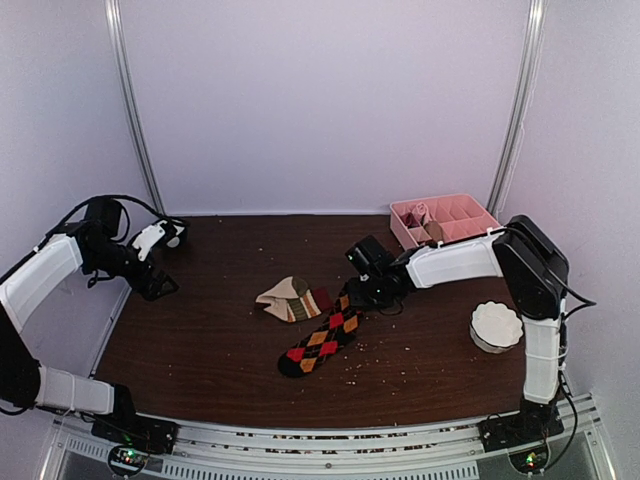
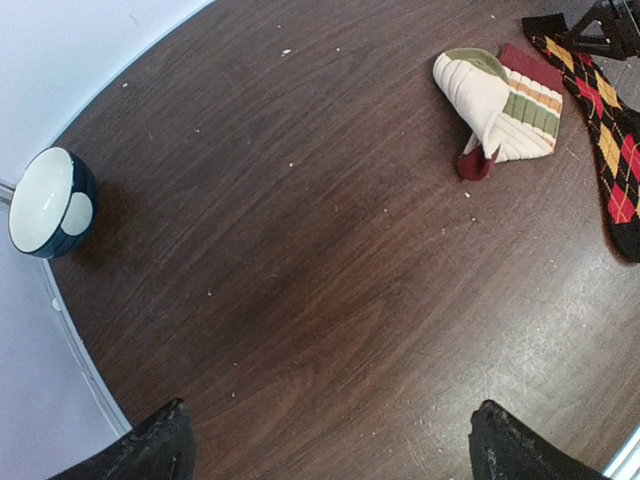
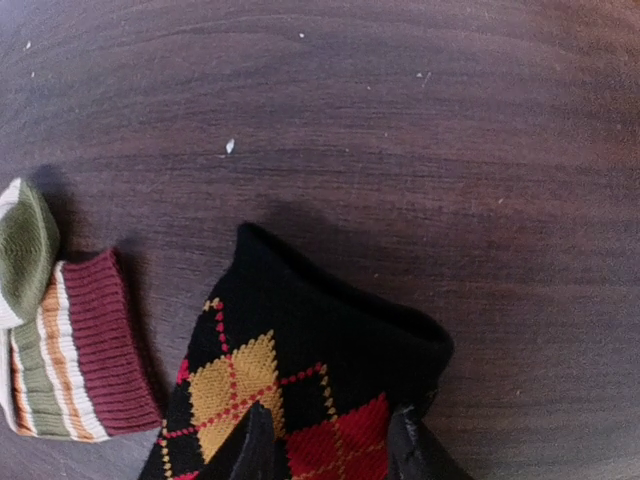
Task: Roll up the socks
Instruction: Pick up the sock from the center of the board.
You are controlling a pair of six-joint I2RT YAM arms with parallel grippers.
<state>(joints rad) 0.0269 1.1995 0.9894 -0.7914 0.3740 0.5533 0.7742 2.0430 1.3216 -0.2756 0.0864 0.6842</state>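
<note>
Argyle sock (image 1: 322, 342): black with red and orange diamonds, lying stretched out near the middle of the table (image 1: 210, 340). It runs diagonally, toe toward the near edge and cuff toward the far right.
Argyle sock, cuff end (image 3: 330, 340): the open edge is puffed up and casts a shadow on the wood behind it.
Right gripper (image 1: 360, 291): lowered onto the cuff end of the argyle sock. In the right wrist view its fingers (image 3: 250, 452) are set narrow, with a band of the diamond fabric lying between them. It is closing on the sock but does not hold it yet.
Striped sock (image 1: 292, 299): beige with olive, orange and maroon bands. It is folded over on itself into a loose bundle and lies on the table just left of the argyle cuff.
Sock contact: the maroon cuff (image 3: 105, 340) sits just beside the black fabric. Whether the two touch cannot be told.
Left gripper (image 2: 330, 450): spread wide with nothing between the fingers, above bare wood at the far left of the table, well apart from both socks.
Dark bowl (image 2: 50, 202): white inside, at the far left corner of the table, near the left gripper.
Pink tray (image 1: 470, 212): divided, at the far right, behind the right arm. Its contents are too small to identify.
White bowl (image 1: 496, 326): on the right side of the table, beside the right arm's upright link.
Table surface: dark wood grain, scattered with pale specks.
</note>
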